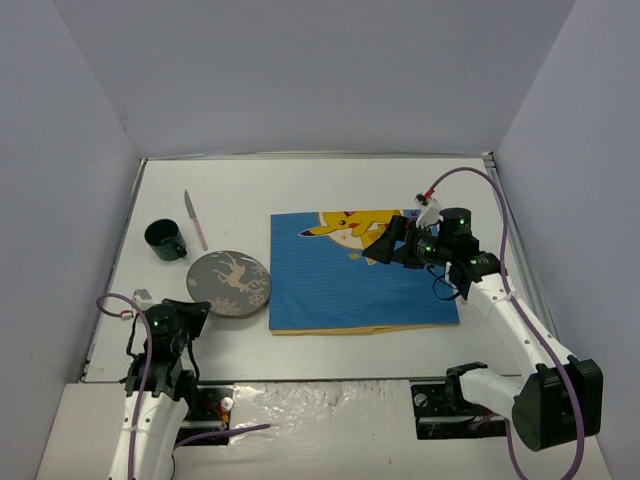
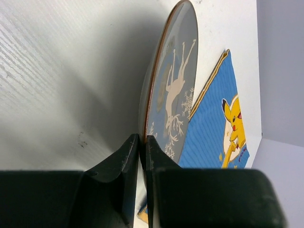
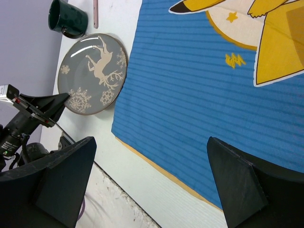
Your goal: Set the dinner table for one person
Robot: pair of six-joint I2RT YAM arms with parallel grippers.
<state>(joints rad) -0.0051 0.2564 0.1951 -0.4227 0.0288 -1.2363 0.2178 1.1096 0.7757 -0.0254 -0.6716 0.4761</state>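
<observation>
The dinner table [image 1: 330, 185] is a large white top with metal edge rails. A grey plate [image 1: 228, 283] with a white deer print lies at its left, its right rim at the edge of the blue cartoon placemat [image 1: 360, 275]. My left gripper [image 1: 198, 307] is shut on the plate's near-left rim; in the left wrist view the fingers [image 2: 142, 142] pinch the rim of the plate [image 2: 173, 80]. My right gripper [image 1: 383, 247] hangs open and empty over the placemat [image 3: 213, 85], wide apart in the right wrist view [image 3: 151, 142].
A dark green cup [image 1: 165, 239] stands at the far left, with a pink-handled knife [image 1: 196, 220] lying just right of it. Both also show in the right wrist view, the cup [image 3: 66, 16] and the knife [image 3: 95, 14]. Grey walls enclose the table.
</observation>
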